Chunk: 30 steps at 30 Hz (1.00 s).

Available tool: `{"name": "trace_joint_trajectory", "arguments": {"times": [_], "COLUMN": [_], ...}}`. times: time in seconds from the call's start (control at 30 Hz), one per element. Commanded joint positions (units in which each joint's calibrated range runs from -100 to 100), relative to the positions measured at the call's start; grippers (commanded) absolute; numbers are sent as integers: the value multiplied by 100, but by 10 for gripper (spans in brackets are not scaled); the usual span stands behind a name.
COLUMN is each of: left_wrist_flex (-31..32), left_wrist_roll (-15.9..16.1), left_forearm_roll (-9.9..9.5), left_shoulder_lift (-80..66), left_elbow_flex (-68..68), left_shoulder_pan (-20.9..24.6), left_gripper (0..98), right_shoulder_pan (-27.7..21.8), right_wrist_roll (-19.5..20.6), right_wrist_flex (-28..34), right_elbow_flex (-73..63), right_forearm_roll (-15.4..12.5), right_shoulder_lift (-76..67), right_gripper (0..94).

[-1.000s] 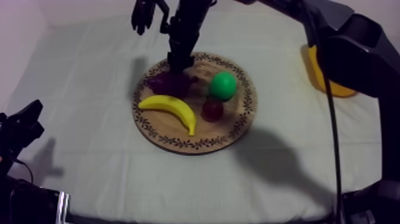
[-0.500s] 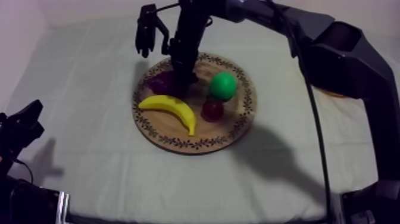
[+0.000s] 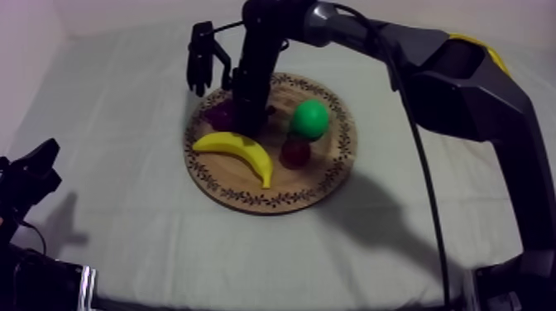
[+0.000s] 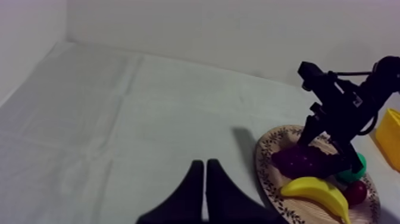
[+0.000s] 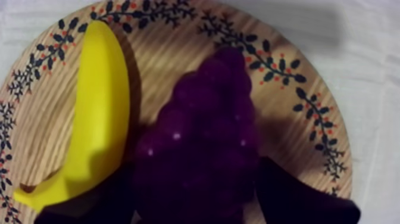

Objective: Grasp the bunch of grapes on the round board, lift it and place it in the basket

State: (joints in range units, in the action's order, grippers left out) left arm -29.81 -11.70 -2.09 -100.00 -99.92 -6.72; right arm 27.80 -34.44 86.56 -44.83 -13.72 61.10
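top view: right arm comes in from upper right, right claw (image 3: pixel 246 120) down on the wooden board (image 3: pixel 273 201), at the bunch of grapes (image 3: pixel 222 112). grapes lie on the board's far-left part, just behind the banana (image 3: pixel 240 149). pear (image 3: pixel 310 118) and small red fruit (image 3: pixel 295 153) sit right of them, touching each other. sliver of the yellow basket (image 3: pixel 480 45) peeks over the right arm, well apart from the board. left claw (image 3: pixel 37 169) sits low at the left side of the worktop (image 3: pixel 124 107), away from everything

left wrist view: left claw (image 4: pixel 205 190) fingers lie together as a narrow wedge, nothing held, above bare cloth. further off the right claw (image 4: pixel 324 152) stands on the grapes (image 4: pixel 297 161) on the board (image 4: pixel 266 173); banana (image 4: pixel 315 193) in front, small red fruit (image 4: pixel 356 192) and a bit of pear (image 4: pixel 359 170) beyond, basket (image 4: pixel 390 137) past the board

right wrist view: right claw (image 5: pixel 195 170) fingers (image 5: pixel 297 199) sit one at each flank of the grapes (image 5: pixel 202 137), both against the bunch, so clamped round it. grapes rest on the board (image 5: pixel 297 119), banana (image 5: pixel 101 119) just beside them
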Motion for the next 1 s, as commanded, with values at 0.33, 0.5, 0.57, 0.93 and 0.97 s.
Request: {"name": "trace_joint_trajectory", "arguments": {"times": [0.33, 0.5, 0.57, 0.93, 0.97], "left_wrist_flex": [-1, -1, -1, -1, -1], "left_wrist_roll": [1, 1, 1, 1, 1], "left_forearm_roll": [2, 2, 2, 2, 2], "left_shoulder_lift": [0, 0, 0, 0, 0], "left_elbow_flex": [3, 3, 3, 3, 3], "left_shoulder_pan": [3, 3, 3, 3, 3], "left_gripper": [1, 1, 1, 1, 1], "right_shoulder_pan": [-77, -217, -290, -705, -740], "right_wrist_roll": [2, 71, 91, 333, 370], "right_wrist_flex": [-119, -136, -151, -704, -789], "right_elbow_flex": [174, 276, 310, 925, 1010], "right_forearm_roll": [123, 248, 307, 693, 726], "right_shoulder_lift": [-451, -960, -1194, -2378, -2469], "right_gripper": [448, 445, 444, 445, 445]}}
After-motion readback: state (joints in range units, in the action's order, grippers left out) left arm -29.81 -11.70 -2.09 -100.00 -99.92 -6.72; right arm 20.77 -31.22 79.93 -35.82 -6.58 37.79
